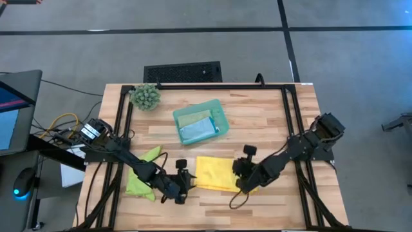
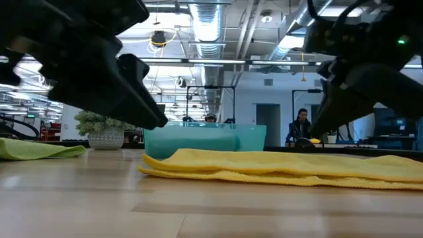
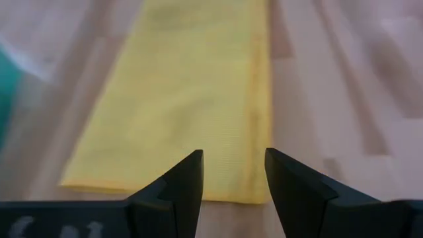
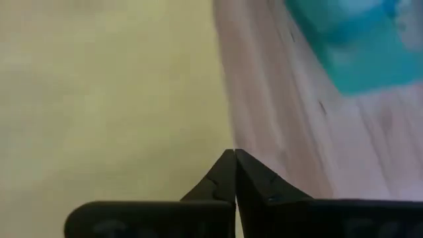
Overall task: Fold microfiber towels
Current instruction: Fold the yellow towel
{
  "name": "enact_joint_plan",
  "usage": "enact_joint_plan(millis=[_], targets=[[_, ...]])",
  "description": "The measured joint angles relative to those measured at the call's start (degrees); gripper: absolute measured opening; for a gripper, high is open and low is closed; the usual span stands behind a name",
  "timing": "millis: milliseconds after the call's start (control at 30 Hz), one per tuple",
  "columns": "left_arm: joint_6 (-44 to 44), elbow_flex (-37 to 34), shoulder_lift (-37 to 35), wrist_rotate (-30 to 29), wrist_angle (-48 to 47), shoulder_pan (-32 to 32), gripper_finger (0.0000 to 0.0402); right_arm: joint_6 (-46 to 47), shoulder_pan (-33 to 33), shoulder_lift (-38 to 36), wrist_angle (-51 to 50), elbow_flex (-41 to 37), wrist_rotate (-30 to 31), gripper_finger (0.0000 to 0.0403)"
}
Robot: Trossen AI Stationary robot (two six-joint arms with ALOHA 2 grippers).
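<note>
A yellow towel (image 1: 215, 173) lies folded on the wooden table (image 1: 270, 116), its layered edge (image 2: 264, 175) facing the near side. My left gripper (image 1: 185, 183) stands open just off the towel's left end (image 3: 198, 188), nothing between its fingers (image 3: 188, 178). My right gripper (image 1: 241, 183) is shut over the towel's right part (image 4: 112, 99); in the low view its tips (image 2: 317, 132) hang a little above the cloth. A lime green towel (image 1: 141, 177) lies crumpled at the left. Pale sage (image 1: 190, 116) and light blue (image 1: 196, 131) towels lie in the teal tray.
The teal tray (image 1: 219, 113) stands behind the yellow towel at the table's middle. A spiky green plant ball (image 1: 145, 96) sits at the far left corner. Black frame rails (image 1: 122, 129) run along both table sides. Bare wood lies along the near edge (image 1: 212, 209).
</note>
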Motion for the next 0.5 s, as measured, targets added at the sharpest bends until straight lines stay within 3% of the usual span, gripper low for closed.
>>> enact_joint_plan(millis=[167, 300, 500], targets=[[1.3, 0.0, 0.0, 5.7, -1.4, 0.0, 0.0155, -1.7, 3.3, 0.1, 12.5, -3.1, 9.4, 0.003], [7.2, 0.0, 0.0, 5.5, -4.4, -0.3, 0.0155, -1.4, 5.6, 0.1, 13.1, -3.8, 13.9, 0.0023], [9.0, 0.0, 0.7, 4.1, -3.8, 0.0, 0.0155, 0.5, 6.8, 0.1, 13.3, -4.4, 18.8, 0.0015]])
